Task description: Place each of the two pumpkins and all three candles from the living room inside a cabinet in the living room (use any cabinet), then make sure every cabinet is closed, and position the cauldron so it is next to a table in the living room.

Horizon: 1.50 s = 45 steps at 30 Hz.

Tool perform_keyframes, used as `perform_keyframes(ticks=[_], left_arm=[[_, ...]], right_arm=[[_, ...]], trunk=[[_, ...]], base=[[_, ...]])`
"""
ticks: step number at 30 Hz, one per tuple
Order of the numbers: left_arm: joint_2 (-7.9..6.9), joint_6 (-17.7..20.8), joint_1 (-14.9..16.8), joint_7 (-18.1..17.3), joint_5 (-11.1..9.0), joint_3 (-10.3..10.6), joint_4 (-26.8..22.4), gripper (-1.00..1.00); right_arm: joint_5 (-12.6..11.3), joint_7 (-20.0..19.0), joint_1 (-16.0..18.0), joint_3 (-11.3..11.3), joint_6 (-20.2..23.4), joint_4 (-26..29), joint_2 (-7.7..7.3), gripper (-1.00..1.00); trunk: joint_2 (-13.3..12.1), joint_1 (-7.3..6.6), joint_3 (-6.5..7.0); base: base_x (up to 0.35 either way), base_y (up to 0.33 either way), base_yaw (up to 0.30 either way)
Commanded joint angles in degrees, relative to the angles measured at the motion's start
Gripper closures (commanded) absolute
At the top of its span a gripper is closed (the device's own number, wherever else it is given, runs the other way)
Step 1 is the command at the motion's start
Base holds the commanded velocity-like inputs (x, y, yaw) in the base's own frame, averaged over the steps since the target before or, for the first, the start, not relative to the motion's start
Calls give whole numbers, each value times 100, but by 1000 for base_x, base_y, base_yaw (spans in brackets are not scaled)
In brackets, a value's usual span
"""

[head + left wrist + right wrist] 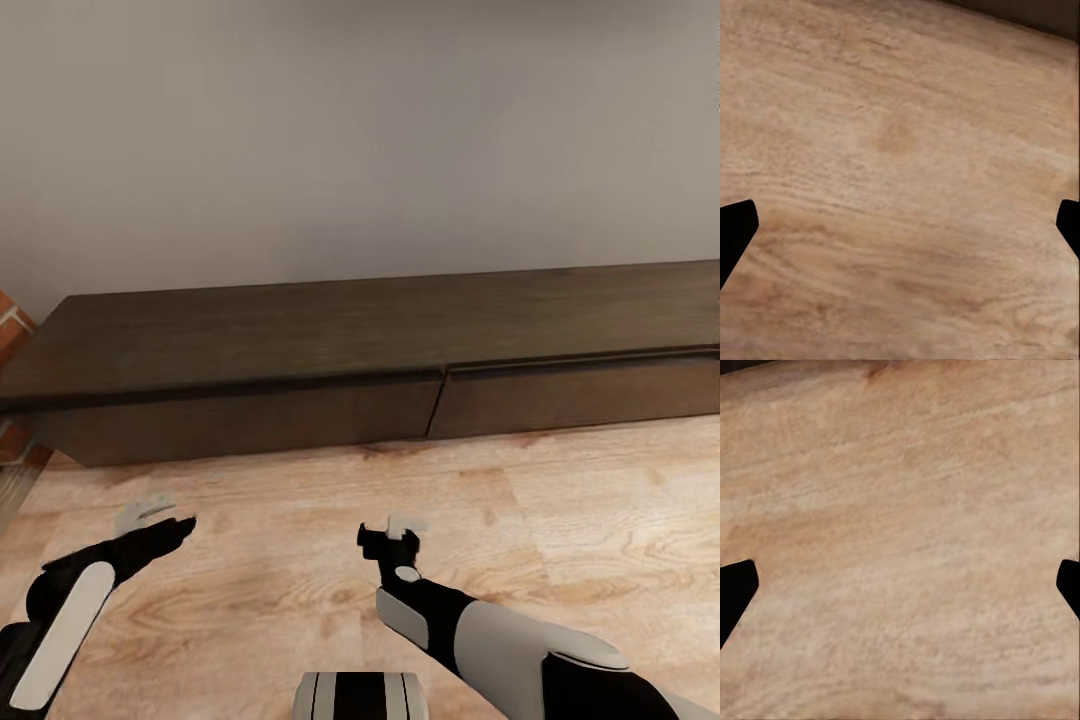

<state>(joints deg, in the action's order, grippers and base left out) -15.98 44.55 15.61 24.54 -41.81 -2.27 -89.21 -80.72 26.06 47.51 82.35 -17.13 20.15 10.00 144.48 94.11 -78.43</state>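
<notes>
Head view: I see the cabinet (330, 375) lying against the wall, long axis running left to right, drawer fronts (both flush) facing me. My left gripper (150, 517) and right gripper (397, 527) hang over wood floor (560, 520) before it, both spread wide and empty.

No legible text — none anywhere
</notes>
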Motion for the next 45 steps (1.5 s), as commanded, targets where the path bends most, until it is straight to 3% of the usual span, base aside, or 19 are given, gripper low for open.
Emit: perform_keyframes(ticks=[1, 3, 7, 9, 15, 19, 26, 45], left_arm=[[-21, 278, 9, 53, -368, -181, -1, -100], [-53, 652, 16, 53, -746, -581, -5, -100], [-84, 1129, 27, 52, -988, -1066, -6, -100], [-93, 1210, 29, 60, -1017, -1128, -3, -100], [-105, 1269, 30, 92, -1030, -1181, 0, -100], [-262, 1282, 25, 95, -1064, -1197, 10, -100], [-349, 1284, 16, 103, -1567, -1164, 47, -100], [-423, 1284, 18, 104, -1611, -1153, 61, -100]], right_arm=[[-57, 228, 9, 45, 71, 214, 0, -100], [-53, 565, 6, 44, 200, 476, 0, -100], [-27, 797, 7, 62, 459, 635, 0, -100], [-14, 845, 6, 70, 490, 653, 0, -100], [-33, 739, 4, 78, 546, 649, 0, -100], [-30, 658, 4, 79, 711, 617, 0, -100], [-5, 615, 4, 86, 783, 613, 0, -100], [14, 611, 4, 128, 756, 595, 0, -100]], trunk=[[0, -3, 18], [-2, -9, 62], [-8, -19, 151], [-10, -24, 195], [-18, -40, 328], [-24, -50, 417], [-33, -68, 581], [-58, -117, 1032]], base=[[-3, 0, 0], [-2, 0, 0], [0, 0, 0], [0, 0, 0], [0, 0, 0], [0, 0, 0], [0, 0, -5], [-2, 0, -7]])
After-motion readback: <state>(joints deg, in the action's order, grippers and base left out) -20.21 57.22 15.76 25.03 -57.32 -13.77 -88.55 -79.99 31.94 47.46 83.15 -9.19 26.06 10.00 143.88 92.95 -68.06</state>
